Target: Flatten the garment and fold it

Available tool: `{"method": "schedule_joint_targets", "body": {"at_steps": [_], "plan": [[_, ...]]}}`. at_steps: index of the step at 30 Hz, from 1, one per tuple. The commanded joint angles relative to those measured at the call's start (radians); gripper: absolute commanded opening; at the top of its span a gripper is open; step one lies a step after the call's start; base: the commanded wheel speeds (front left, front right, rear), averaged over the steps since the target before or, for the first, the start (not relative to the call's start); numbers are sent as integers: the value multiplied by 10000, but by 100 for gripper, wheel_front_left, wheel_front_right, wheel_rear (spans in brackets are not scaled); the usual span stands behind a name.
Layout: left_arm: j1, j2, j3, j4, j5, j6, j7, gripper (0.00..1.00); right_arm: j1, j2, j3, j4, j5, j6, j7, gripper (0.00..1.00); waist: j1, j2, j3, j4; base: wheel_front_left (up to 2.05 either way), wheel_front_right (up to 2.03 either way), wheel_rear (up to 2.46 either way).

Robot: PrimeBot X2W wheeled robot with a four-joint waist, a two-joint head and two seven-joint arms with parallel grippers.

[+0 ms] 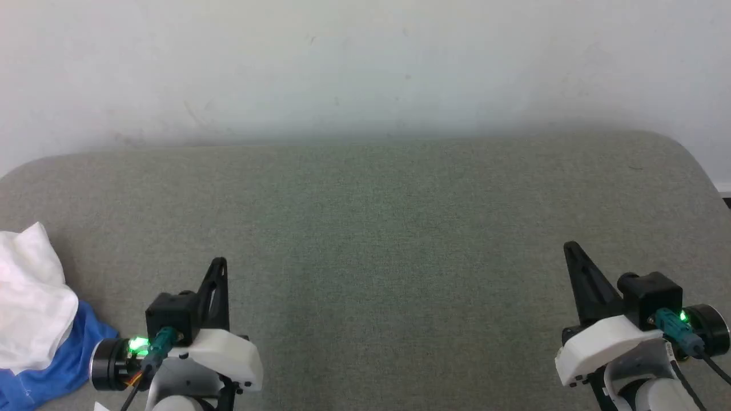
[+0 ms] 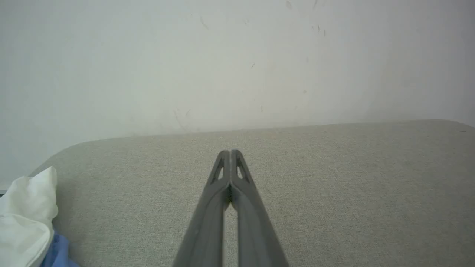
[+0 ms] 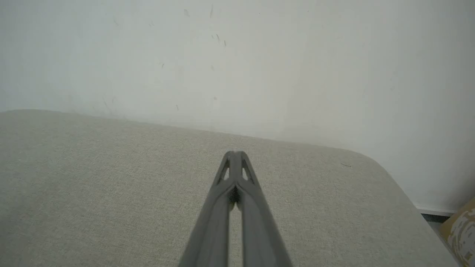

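Note:
The garment (image 1: 31, 319) lies crumpled at the left edge of the grey padded table (image 1: 377, 228), white cloth bunched on top of a bright blue part; its chest print is hidden. The left wrist view catches it too, the garment (image 2: 26, 222) sitting at the lower left. My left gripper (image 1: 219, 264) hovers well above the table at the front left, just right of the cloth and apart from it, fingertips pressed together, holding nothing. My right gripper (image 1: 571, 248) hovers at the front right, far from the cloth, also shut and empty. Each wrist view shows its own gripper shut: left gripper (image 2: 230, 152), right gripper (image 3: 234, 152).
A pale wall (image 1: 365, 63) rises right behind the table's far edge. The table's corners are rounded, and its right edge drops off near a cardboard box (image 3: 462, 226) on the floor.

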Motion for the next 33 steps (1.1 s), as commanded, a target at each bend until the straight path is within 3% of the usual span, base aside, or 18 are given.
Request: {"method": "schedule_joint_targets", "body": {"at_steps": [1, 33], "plan": [[62, -19, 30, -45, 35, -83, 3, 0, 78, -24, 1, -39, -49, 52, 5, 0, 0, -1, 0, 0, 0, 0, 0], [62, -19, 30, -45, 35, -83, 3, 0, 78, -24, 1, -39, -49, 52, 5, 0, 0, -1, 0, 0, 0, 0, 0]]}}
